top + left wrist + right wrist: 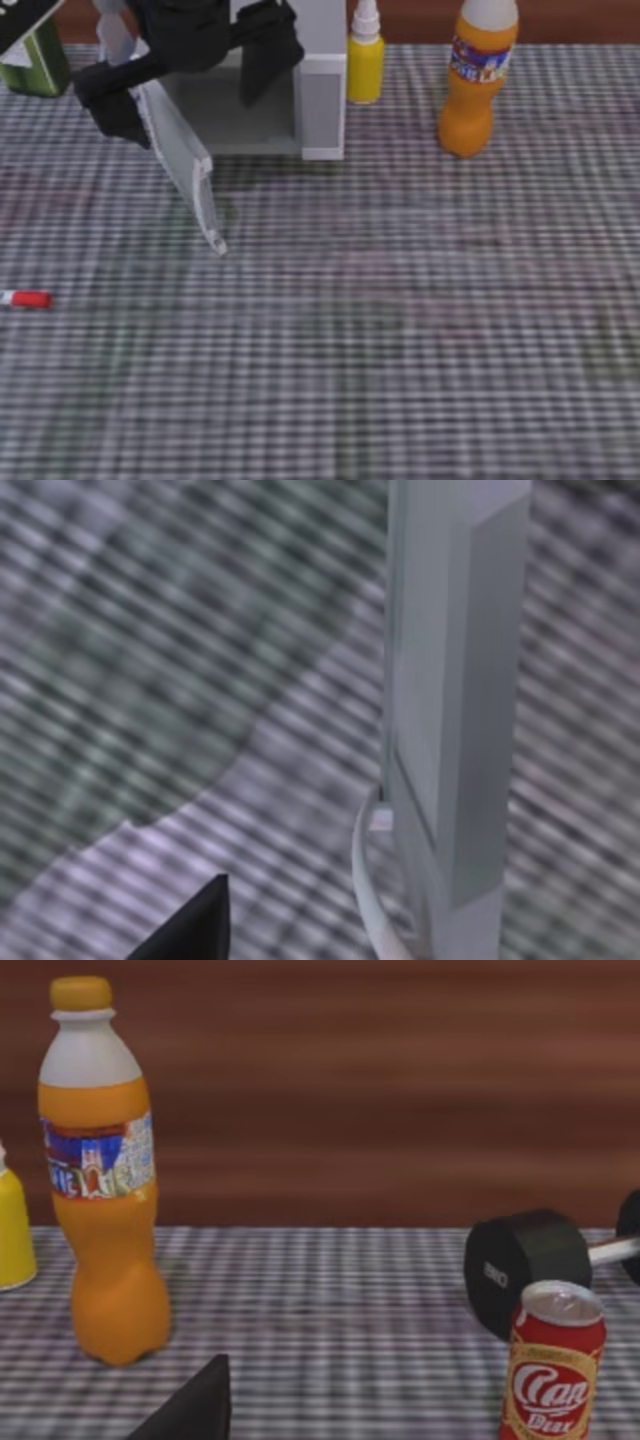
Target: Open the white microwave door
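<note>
Left claw (125, 105) is seen at the far left of the surface (400, 330), a dark mass just behind the swung-out microwave door (185, 165); whether its fingers are parted or closed on the panel cannot be told, since only one dark fingertip (195, 925) shows in the left wrist view. The white microwave (300, 90) stands at the far edge, left of centre, and its door is already angled well out from the front, the free edge pointing toward the near side. A slip is judged possible if contact is lost before the swing is finished, and the light body could be dragged or turned by a sideways pull. The yellow bottle (366, 55) just right of the body, and the orange bottle (478, 75) beyond, could then be knocked. The right claw is not seen in the top view.
</note>
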Tool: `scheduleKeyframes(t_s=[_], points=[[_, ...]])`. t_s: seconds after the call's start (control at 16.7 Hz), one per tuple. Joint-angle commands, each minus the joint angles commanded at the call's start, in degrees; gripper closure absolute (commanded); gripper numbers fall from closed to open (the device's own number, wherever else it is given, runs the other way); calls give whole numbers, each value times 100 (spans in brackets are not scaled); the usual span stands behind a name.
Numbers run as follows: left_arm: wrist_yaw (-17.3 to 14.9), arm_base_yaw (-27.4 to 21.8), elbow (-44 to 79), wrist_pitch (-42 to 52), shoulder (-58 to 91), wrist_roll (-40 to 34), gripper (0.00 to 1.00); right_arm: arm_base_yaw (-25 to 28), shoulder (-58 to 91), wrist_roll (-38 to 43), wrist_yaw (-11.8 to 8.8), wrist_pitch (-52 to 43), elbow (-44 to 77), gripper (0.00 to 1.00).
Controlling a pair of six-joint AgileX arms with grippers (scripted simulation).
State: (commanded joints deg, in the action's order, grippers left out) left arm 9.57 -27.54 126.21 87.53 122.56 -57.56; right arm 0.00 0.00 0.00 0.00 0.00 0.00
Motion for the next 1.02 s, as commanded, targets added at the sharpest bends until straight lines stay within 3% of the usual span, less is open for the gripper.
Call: scheduleKeyframes(t_s=[0.42, 0.84, 1.02], points=[[-6, 90, -1445, -1077, -382, 86, 0, 0, 0, 0, 0, 0, 0, 0], [-7, 106, -1698, -1266, -449, 101, 0, 0, 0, 0, 0, 0, 0, 0], [-7, 106, -1698, -1266, -449, 101, 23, 0, 0, 0, 0, 0, 0, 0]])
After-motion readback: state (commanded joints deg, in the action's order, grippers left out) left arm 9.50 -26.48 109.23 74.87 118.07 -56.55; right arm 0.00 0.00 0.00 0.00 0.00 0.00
